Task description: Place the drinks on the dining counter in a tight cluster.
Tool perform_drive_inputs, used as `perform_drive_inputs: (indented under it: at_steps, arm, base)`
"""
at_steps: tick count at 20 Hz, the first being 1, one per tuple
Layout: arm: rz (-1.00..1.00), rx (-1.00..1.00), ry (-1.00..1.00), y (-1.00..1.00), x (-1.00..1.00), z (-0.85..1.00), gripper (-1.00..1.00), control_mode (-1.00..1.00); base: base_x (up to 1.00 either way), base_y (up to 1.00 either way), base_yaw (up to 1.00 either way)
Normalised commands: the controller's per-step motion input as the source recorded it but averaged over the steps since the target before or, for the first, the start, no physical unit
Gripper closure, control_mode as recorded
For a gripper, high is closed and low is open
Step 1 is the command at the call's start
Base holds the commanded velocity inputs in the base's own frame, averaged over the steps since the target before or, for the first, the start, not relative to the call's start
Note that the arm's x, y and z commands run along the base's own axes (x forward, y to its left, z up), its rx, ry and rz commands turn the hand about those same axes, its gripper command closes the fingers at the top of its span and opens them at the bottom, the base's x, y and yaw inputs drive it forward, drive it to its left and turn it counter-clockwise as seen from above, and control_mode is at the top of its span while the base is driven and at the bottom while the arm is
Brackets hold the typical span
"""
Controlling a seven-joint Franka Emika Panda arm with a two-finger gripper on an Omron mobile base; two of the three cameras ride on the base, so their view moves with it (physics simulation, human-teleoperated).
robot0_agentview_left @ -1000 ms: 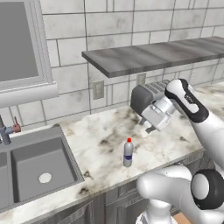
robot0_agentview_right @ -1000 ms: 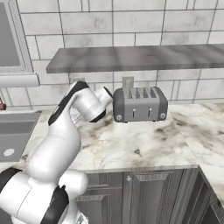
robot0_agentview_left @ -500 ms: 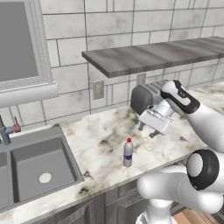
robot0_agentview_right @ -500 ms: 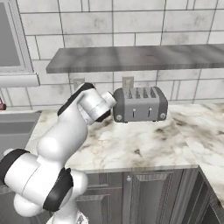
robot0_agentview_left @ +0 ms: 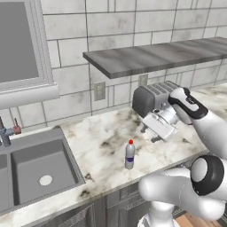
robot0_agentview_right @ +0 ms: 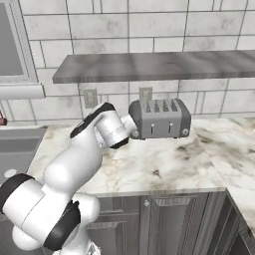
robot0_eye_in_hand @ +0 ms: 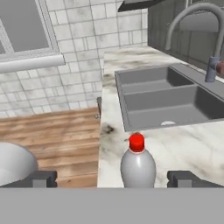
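The small clear bottle (robot0_agentview_left: 129, 155) with a red cap and blue label stands upright on the marble counter (robot0_agentview_left: 102, 146) beside the sink. My gripper (robot0_agentview_left: 149, 135) hovers to the right of it and a little above, open and apart from it. In the hand view the bottle (robot0_eye_in_hand: 137, 164) rises between the two dark fingertips (robot0_eye_in_hand: 41, 178), nearer the right one, with nothing held. The wine bottle, the yellow bottle and the dining counter are out of view.
A steel sink (robot0_agentview_left: 31, 170) with a faucet (robot0_agentview_left: 8, 133) lies left of the bottle. A grey toaster (robot0_agentview_left: 148, 98) stands against the tiled wall behind my hand, under a grey shelf (robot0_agentview_left: 155, 53). The counter's front edge (robot0_agentview_left: 111, 188) runs close to the bottle.
My hand has dropped lower and swung slightly towards the bottle, and the elbow has folded. The bottle has not moved.
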Motion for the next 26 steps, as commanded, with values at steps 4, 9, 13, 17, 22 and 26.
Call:
perform_drive_inputs:
  at_steps: [4, 9, 13, 17, 22, 26]
  arm:
    - [-0.12, 0.08, 0.00, 0.00, 0.03, -0.27, -1.00, -1.00]
    - [-0.08, 0.09, 0.07, 0.00, 0.14, -0.30, -1.00, -1.00]
    - [0.00, 0.02, 0.13, 0.00, 0.06, -0.05, -1.00, -1.00]
    - [0.04, 0.00, 0.01, 0.00, 0.14, -0.13, -1.00, -1.00]
    - [0.01, 0.00, 0.01, 0.00, 0.05, -0.23, -1.00, -1.00]
    - [0.00, 0.00, 0.00, 0.03, 0.00, -0.16, -1.00, -1.00]
  base:
    - [0.00, 0.00, 0.00]
    - [0.00, 0.00, 0.00]
    - [0.00, 0.00, 0.00]
    - [0.00, 0.00, 0.00]
    - [0.00, 0.00, 0.00]
    - [0.00, 0.00, 0.00]
